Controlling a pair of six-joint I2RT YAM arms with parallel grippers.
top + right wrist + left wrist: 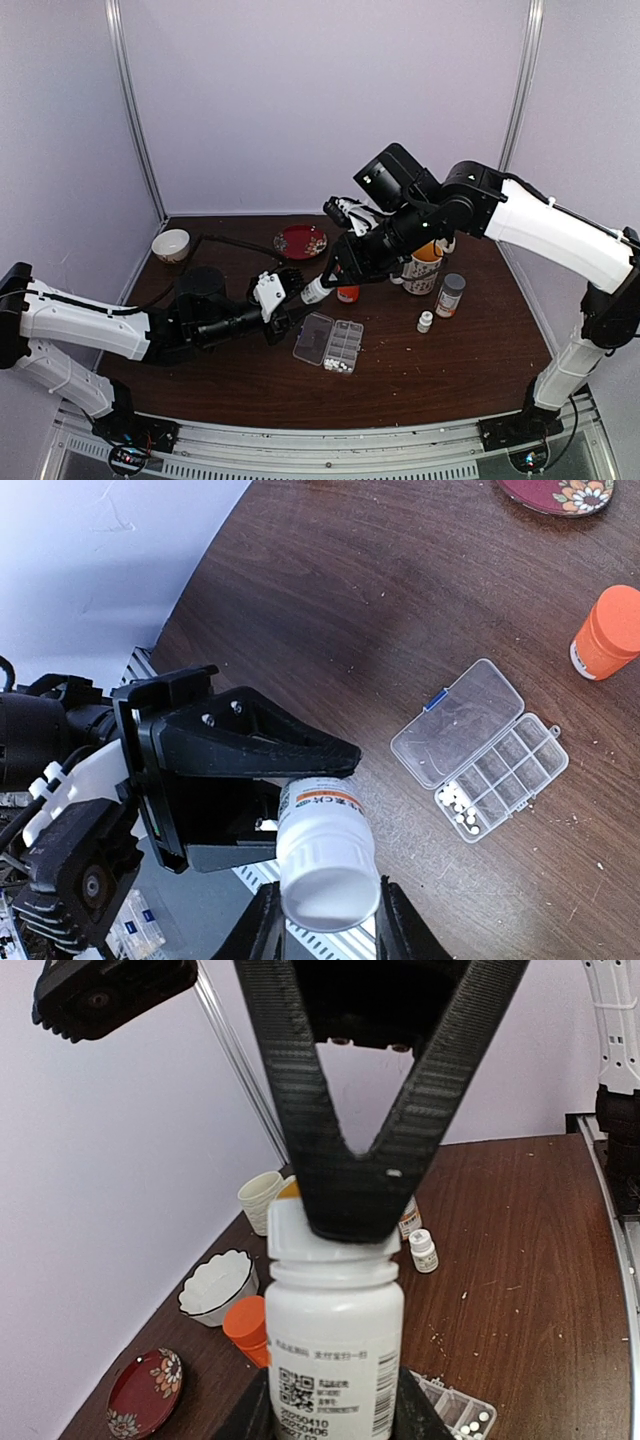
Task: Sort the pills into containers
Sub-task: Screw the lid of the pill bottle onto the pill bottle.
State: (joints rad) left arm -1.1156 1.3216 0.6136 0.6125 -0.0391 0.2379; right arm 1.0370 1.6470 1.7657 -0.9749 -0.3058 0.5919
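Observation:
A white pill bottle (pixel 313 291) hangs in the air between both grippers, above the brown table. My left gripper (pixel 335 1405) is shut on the bottle's body (pixel 335 1350). My right gripper (pixel 325 920) is shut on its white cap (pixel 330 880), and its black fingers (pixel 285 1110) meet over the cap in the left wrist view. The clear pill organizer (pixel 328 342) lies open on the table just right of the bottle. Its containers (pixel 505 770) hold a few white pills (pixel 460 805) in one end cell; the hinged lid (pixel 450 725) lies flat beside them.
An orange bottle (pixel 348 293) stands just behind the held bottle. A mug (pixel 423 268), a capped bottle (pixel 450 295) and a small white bottle (pixel 425 321) stand to the right. A white bowl (pixel 171 245) and a red plate (pixel 301 241) sit at the back.

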